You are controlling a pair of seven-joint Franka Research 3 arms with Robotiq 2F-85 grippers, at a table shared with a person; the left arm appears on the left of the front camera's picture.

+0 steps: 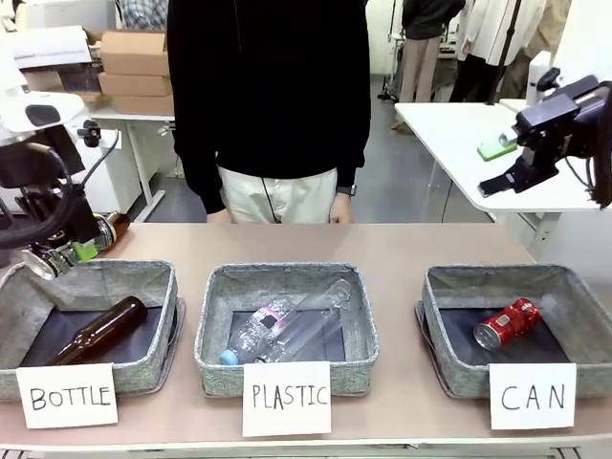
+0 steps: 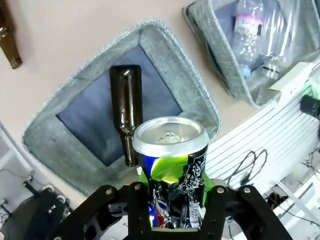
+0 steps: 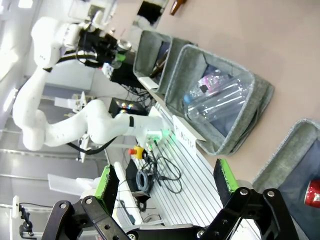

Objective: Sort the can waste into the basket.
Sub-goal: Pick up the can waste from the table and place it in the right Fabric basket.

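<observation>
The left gripper [image 2: 172,210] is clamped on the dark can [image 2: 172,165], a crumpled black-silver one with yellow-green marks, its silver top pointing away from the wrist. Straight below that claw sits the basket carded "BOTTLE" [image 1: 143,368], with one brown glass bottle [image 1: 100,330] lying on its dark lining (in the left wrist view the bottle's neck runs right up behind the can's rim). A second brown bottle [image 1: 113,228] lies on the bare table just beyond the claw, outside the basket.

Off to that claw's side is the "PLASTIC" basket [image 1: 215,359] with clear plastic bottles [image 1: 287,325] piled in it.

The right gripper [image 3: 165,187] hangs high over the far right end of the table with its fingers spread wide apart and nothing between the green pads [image 3: 105,181]. Below it is the CAN basket [image 1: 440,359], and the red can [image 1: 507,323] lies on its side inside, on the dark lining, silver top toward the robot's side. The white "CAN" card [image 1: 533,396] leans on the front wall.

A person in a black top [image 1: 268,96] stands at the far edge of the table, hands down by the edge.
</observation>
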